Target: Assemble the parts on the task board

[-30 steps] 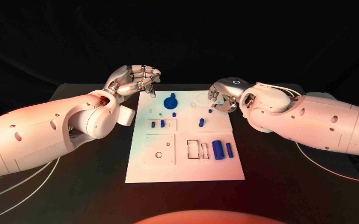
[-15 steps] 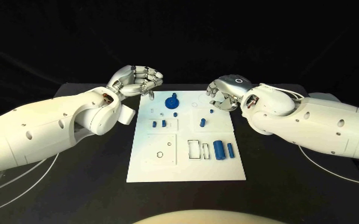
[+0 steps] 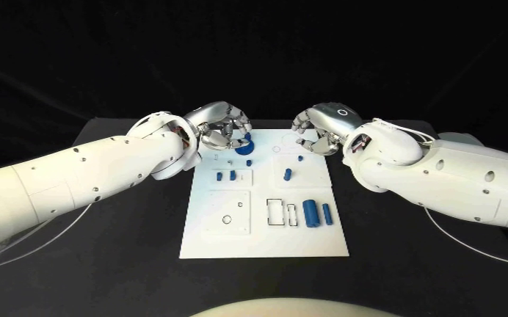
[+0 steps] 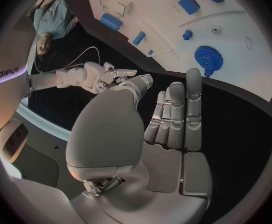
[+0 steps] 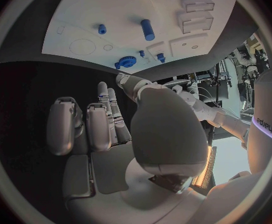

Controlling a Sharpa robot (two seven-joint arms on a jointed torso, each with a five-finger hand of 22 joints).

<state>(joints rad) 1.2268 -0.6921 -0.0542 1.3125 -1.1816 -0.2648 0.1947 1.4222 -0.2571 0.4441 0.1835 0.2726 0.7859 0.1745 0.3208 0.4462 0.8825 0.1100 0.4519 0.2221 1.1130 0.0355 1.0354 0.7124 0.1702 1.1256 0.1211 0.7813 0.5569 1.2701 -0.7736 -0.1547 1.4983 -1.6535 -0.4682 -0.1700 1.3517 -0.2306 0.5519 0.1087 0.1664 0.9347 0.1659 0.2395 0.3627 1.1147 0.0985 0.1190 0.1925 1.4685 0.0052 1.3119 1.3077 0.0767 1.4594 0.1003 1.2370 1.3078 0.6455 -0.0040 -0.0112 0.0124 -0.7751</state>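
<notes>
The white task board (image 3: 265,238) lies in the middle of the table. A blue gear (image 3: 246,143) stands near its far left corner, also in the left wrist view (image 4: 208,57). My left hand (image 3: 220,126) hovers right at the gear, over the board's far edge; its fingers (image 4: 173,119) are stretched out and hold nothing. My right hand (image 3: 321,127) hangs over the far right corner, fingers (image 5: 98,119) apart and empty. A thick blue cylinder (image 3: 309,211) and a slim one (image 3: 326,213) lie near the right edge. A blue peg (image 3: 285,174) stands mid-board.
Two short blue pegs (image 3: 225,175) stand in a left block, and tiny blue pieces (image 3: 249,161) sit between them and the gear. Black table (image 3: 117,258) surrounds the board on all sides. White cables trail off the table beside both arms.
My left hand has swung in to the right, from beside the board's far left corner to right next to the gear. The right hand has hardly moved.
</notes>
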